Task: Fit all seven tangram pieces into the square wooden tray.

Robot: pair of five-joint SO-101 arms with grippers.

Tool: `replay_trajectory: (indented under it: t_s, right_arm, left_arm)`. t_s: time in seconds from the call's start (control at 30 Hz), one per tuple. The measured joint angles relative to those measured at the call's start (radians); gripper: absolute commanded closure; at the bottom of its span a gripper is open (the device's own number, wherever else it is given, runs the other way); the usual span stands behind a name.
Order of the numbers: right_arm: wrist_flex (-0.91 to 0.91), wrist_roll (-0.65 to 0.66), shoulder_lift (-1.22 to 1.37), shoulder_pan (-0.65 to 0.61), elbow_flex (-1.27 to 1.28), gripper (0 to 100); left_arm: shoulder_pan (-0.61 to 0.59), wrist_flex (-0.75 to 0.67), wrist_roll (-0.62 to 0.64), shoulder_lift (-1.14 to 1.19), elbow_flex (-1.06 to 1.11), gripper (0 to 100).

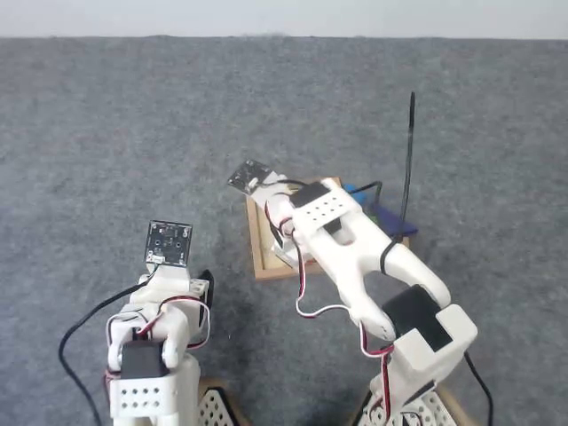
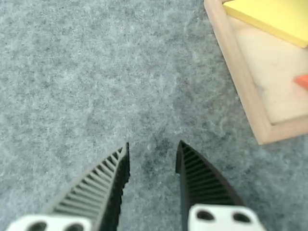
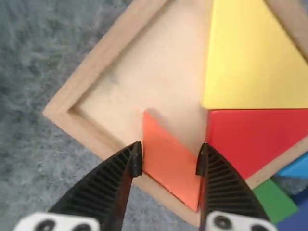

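Tangram tray (image 1: pixel 256 253) sits at the centre of the high view, under the right arm. It holds a yellow triangle (image 3: pixel 245 57) and a red piece (image 3: pixel 245 137). Right gripper (image 3: pixel 168 158): fingers clamped on an orange piece (image 3: pixel 171 171) at the tray wall. Left gripper (image 2: pixel 152 156): fingers apart over grey carpet (image 2: pixel 72 72), near a tray corner.

Nothing readable from my end. I've gone through all three feeds and can't make out any text, labels, brand marks, numbers or signs.
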Motion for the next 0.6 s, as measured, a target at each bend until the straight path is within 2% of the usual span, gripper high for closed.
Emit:
replay_trajectory:
  t_s: [0.37,0.47,0.6]
  right_arm:
    - [0.272,0.038,-0.005,0.011,-0.262,79.6]
    - [0.325,0.043,-0.068,0.06,-0.275,75.9]
    - [0.381,0.164,-0.262,0.189,-0.212,75.6]
  left_arm:
    - [0.0,0.0,0.0,0.0,0.0,85]
    - [0.002,0.0,0.0,0.0,0.0,85]
    - [-0.002,0.0,0.0,0.0,0.0,85]
